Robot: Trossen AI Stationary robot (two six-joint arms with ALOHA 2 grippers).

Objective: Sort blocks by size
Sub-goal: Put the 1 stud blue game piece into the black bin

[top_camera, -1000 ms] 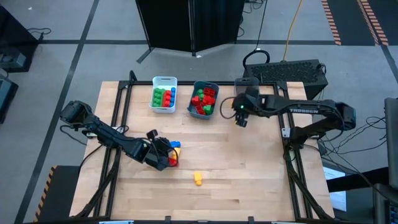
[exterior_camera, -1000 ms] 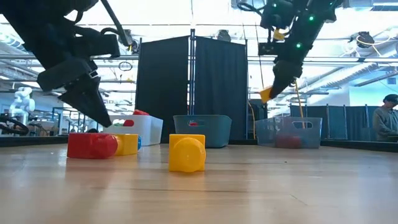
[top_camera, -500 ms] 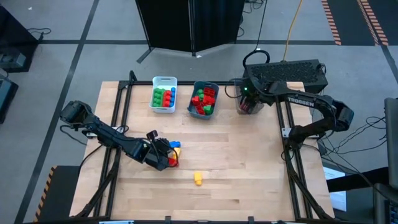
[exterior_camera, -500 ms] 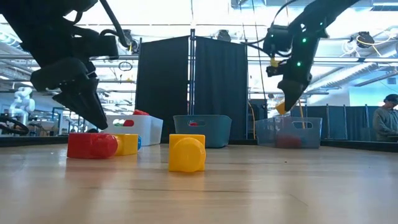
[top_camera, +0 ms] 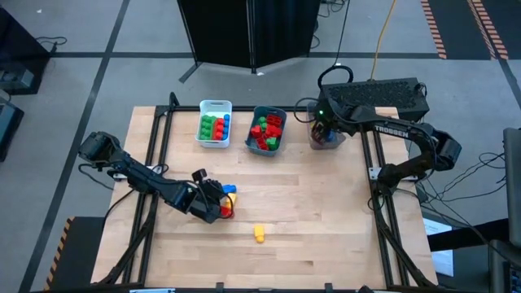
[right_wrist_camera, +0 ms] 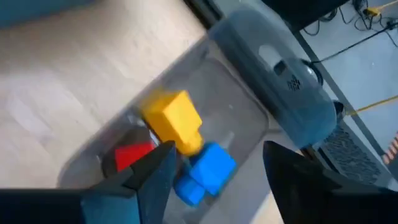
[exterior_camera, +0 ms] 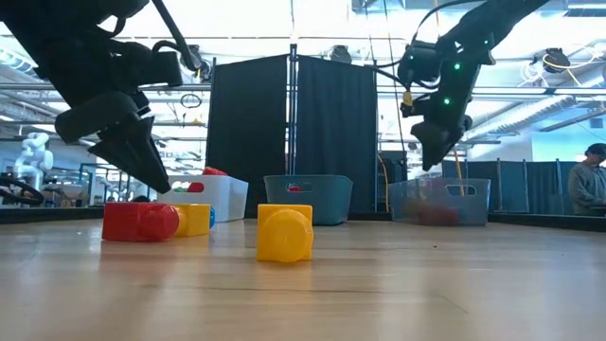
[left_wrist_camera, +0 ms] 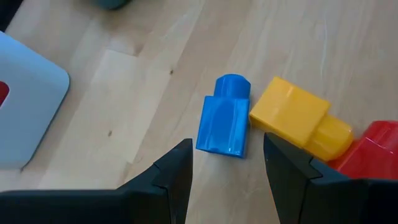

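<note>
The blocks are split between 3 bins at the far side of the table and a few loose ones nearer the middle. In the grey bin at the far right, a yellow block lies beside a blue block and a red block; the yellow one is tilted, and whether it has settled on the bin floor I cannot tell. The right hand hangs just above this bin with its fingers spread apart and nothing between them.

The teal bin in the middle holds mostly red blocks with some green, and the white bin to its left holds green, red and blue ones.

On the bare wood, left of centre, 3 blocks sit in a close row: a small blue block, a yellow block touching it, and a red block next to that. The left hand hovers over this group, its fingers standing moderately apart on either side of the small blue block's near end, not gripping it.

A lone yellow block lies nearer the front edge, well apart from the row.
</note>
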